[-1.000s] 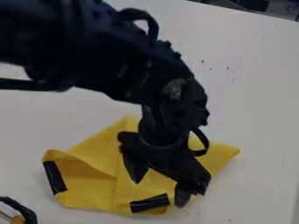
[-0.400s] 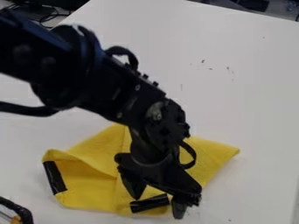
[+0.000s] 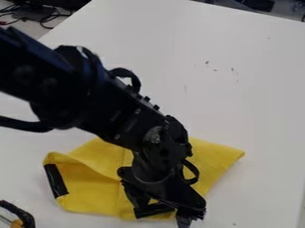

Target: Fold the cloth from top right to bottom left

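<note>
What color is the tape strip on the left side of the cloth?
Black tape strip, seen in the camera view.

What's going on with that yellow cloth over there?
A black WidowX robot arm leans over a yellow cloth on a white table, its gripper low at the cloth's near edge with jaws apart. The cloth is creased, with a raised fold on the left beside a black strip. Whether the jaws touch the fabric, I can't tell.

Soft, diffuse light brightens the table (image 3: 256,102), leaving faint shadows.
</note>
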Tool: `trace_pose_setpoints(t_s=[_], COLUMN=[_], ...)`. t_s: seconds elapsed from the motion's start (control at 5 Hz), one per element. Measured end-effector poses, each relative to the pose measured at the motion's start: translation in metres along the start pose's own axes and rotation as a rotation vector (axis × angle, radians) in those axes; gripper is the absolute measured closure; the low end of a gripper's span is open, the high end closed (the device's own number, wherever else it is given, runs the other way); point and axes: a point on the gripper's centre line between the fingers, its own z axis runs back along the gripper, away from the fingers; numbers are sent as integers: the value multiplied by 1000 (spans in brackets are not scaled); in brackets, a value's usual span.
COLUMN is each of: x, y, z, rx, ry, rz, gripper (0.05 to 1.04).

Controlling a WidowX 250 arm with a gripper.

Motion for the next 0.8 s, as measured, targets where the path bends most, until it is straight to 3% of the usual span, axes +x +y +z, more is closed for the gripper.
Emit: trace_pose_setpoints(t_s=[0.2, 0.6, 0.8], x=[0, -3, -1], y=[2, 4, 7], z=[-1, -2, 0], rx=[0, -6, 26], ry=[7, 44, 39], rz=[5, 21, 12], gripper=[248, 825, 928])
